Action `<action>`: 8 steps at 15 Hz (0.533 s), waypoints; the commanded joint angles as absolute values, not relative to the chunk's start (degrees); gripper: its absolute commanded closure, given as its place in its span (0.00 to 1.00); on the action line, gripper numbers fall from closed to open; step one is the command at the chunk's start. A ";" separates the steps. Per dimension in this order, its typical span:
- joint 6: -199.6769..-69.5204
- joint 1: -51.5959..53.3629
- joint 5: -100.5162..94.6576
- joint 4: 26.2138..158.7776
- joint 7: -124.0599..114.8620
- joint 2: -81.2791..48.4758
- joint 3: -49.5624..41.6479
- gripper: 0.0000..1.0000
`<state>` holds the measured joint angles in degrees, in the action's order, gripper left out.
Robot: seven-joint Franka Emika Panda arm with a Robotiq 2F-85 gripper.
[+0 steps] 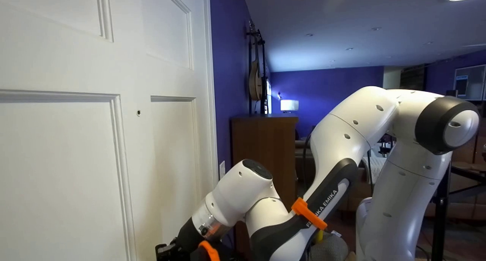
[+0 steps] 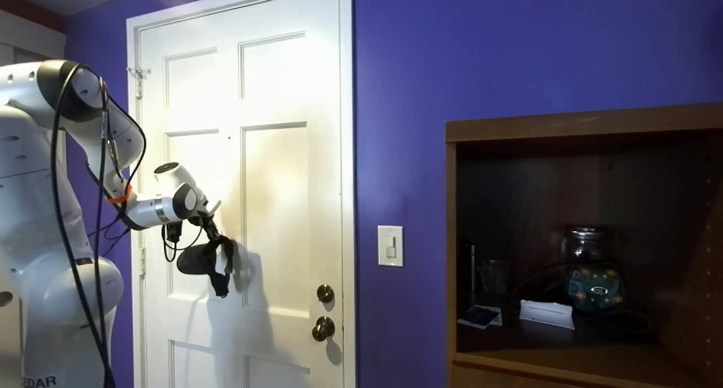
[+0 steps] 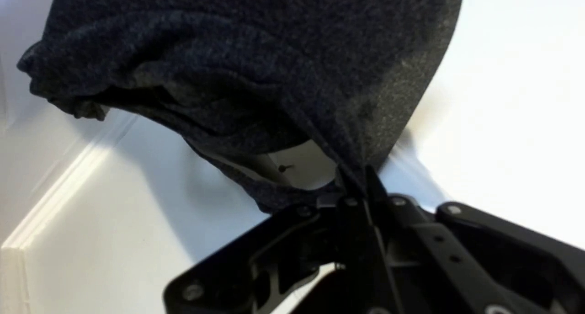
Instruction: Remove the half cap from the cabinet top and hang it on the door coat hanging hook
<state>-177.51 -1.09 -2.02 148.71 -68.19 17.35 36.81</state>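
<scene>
Here, the gripper [image 3: 358, 183] pinches the cap [image 3: 283, 62] level with the hook [image 1: 138, 113], so the next move probably goes slightly downward.

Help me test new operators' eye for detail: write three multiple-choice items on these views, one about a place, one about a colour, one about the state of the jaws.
1. Where is the hook?
A. On the purple wall
B. On the cabinet
C. On the face of the white door

2. What colour is the half cap?
A. Charcoal or black
B. Bright orange
C. White

3. How do the jaws stand?
A. Wide open, holding nothing
B. Shut on the half cap
C. Shut, holding nothing

1: C, since the wrist view shows it as a small dark stub on the door's face.
2: A, since the wrist view shows the dark fabric up close.
3: B, since the wrist view shows fabric pinched between them.
</scene>
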 commanded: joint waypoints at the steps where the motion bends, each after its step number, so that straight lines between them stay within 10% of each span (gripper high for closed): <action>1: -177.89 1.30 -2.95 148.03 -62.60 14.45 34.40 0.99; 8: -179.35 0.58 -3.19 146.35 -55.53 10.67 35.09 0.99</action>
